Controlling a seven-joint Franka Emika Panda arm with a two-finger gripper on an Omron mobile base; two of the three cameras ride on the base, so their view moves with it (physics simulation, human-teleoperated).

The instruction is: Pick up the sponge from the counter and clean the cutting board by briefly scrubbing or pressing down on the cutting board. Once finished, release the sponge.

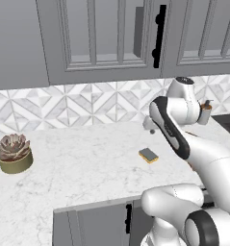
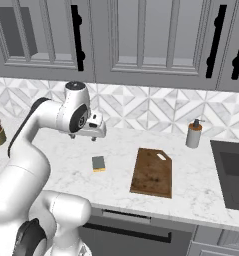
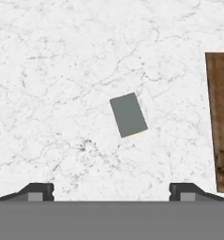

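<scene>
Hand [image 3: 111, 192] open above sponge [image 3: 128, 114], its long axis slightly skewed.

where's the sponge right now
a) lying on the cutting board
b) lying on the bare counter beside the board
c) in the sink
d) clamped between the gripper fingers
b: the sponge lies flat on the white counter, apart from the cutting board with marble showing between them, while the gripper hangs open above the counter with nothing between its fingers.
</scene>
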